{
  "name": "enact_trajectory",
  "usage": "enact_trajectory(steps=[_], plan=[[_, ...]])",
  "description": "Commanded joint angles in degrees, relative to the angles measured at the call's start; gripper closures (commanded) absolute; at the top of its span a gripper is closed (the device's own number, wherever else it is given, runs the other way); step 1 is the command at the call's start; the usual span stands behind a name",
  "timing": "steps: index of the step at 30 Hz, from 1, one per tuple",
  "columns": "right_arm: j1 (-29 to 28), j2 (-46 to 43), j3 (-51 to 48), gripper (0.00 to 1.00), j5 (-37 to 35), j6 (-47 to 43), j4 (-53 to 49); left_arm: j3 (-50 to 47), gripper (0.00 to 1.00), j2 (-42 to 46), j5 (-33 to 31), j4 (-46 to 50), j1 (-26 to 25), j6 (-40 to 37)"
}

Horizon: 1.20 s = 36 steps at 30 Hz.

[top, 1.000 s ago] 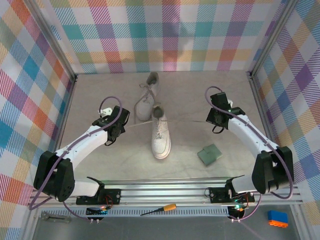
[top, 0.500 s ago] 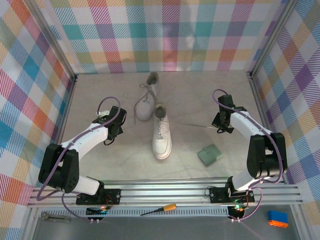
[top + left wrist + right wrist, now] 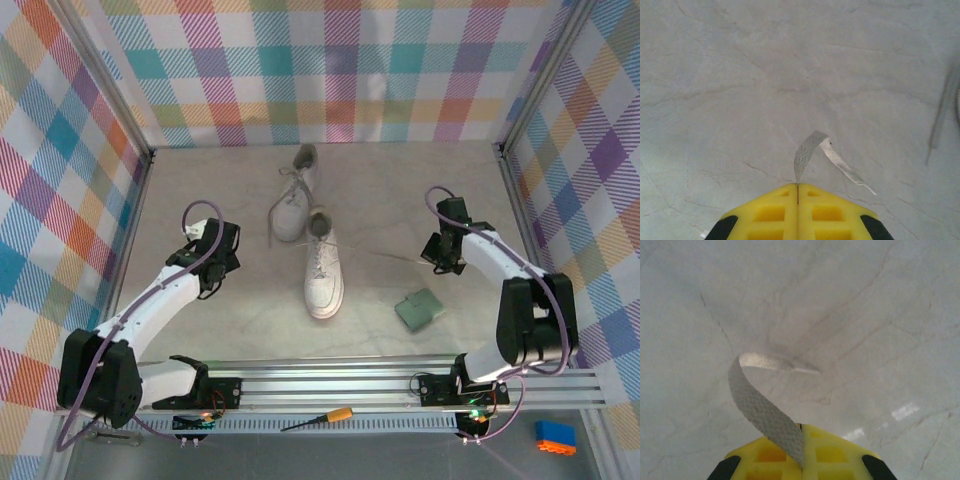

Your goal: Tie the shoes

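Two white shoes lie mid-table: the near shoe (image 3: 322, 272) points toward me, and the far shoe (image 3: 293, 200) sits behind it with loose laces. My left gripper (image 3: 207, 266) is left of the near shoe, shut on a white lace end (image 3: 807, 150) that sticks up from its yellow fingertips (image 3: 770, 212). My right gripper (image 3: 444, 252) is to the right of that shoe, shut on the other lace end (image 3: 765, 415), which curls over the grey table. A thin lace line (image 3: 395, 256) runs from the near shoe toward the right gripper.
A small green square pad (image 3: 419, 309) lies right of the near shoe, below the right gripper. Checked walls close in the table on three sides. A screwdriver (image 3: 322, 418) and a blue block (image 3: 556, 437) lie beyond the front rail.
The left gripper has drawn further left, away from the near shoe, and the right gripper has come down nearer the table, each with its lace end. The shoes have stayed put.
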State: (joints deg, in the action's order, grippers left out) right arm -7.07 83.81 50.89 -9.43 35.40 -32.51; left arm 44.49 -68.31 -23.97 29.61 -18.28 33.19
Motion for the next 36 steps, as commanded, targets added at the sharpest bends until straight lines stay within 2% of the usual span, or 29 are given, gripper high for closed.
enact_trajectory(steps=[1,6,11,13,17,19,22,26,28,30,31,32,34,36], plan=[[-0.83,-6.13,-2.0,1.0,0.99,0.86,0.24,-0.96,1.0,1.01,0.52,-0.39,-0.7,-1.48],[-1.66,-9.16,-1.78,1.0,0.38,1.07,-3.03,-1.29,1.0,2.84,1.82,-1.42,-1.13,-1.69],[-5.28,-14.49,-3.48,1.0,2.47,-0.02,-1.31,-1.43,1.0,6.79,5.69,-4.68,-1.49,-3.66],[-7.02,-17.86,-3.86,1.0,6.59,-2.14,0.79,-0.93,1.0,7.74,7.79,-5.77,-1.74,-4.91],[-9.7,-19.65,-1.57,1.0,19.8,-3.27,3.74,0.06,1.0,8.17,8.6,-6.14,-2.46,-5.59],[-12.36,-19.49,0.49,0.99,21.37,-3.31,2.96,0.26,1.0,8.36,8.29,-6.03,-2.54,-5.51],[-15.3,-17.97,4.22,0.96,15.15,-3.24,-3.29,0.4,1.0,9.25,7.1,-5.57,-2.55,-5.59],[-15.3,-12.62,7.33,0.94,-5.32,-3.04,-14.74,0.76,1.0,10.18,5.77,-4.2,-2.54,-5.77],[-13.42,-8.62,8.08,0.86,-11.43,-2.77,-18.34,1.2,1.0,10.13,5.47,-3.46,-2.55,-5.76],[-11.04,-4.13,10.21,0.67,-12.63,-2.3,-21.86,1.63,1.0,10.06,5.09,-2.84,-2.55,-5.77],[-11.5,-2.92,11.52,0.53,-16.01,-1.49,-23.87,1.81,1.0,10.09,4.98,-2.48,-2.55,-5.84],[-12.56,-3.25,11.99,0.44,-19.3,-1.13,-24.2,1.98,1.0,10.04,4.89,-2.24,-2.55,-5.94],[-14.45,-6.29,11.42,0.39,-20.4,-4.41,-20.6,2.22,1.0,10.21,4.23,-1.63,-2.55,-5.87],[-15.08,-9.09,9.7,0.39,-12.42,-11.65,-13.41,2.44,1.0,10.21,3.54,-1.12,-2.48,-5.9]])
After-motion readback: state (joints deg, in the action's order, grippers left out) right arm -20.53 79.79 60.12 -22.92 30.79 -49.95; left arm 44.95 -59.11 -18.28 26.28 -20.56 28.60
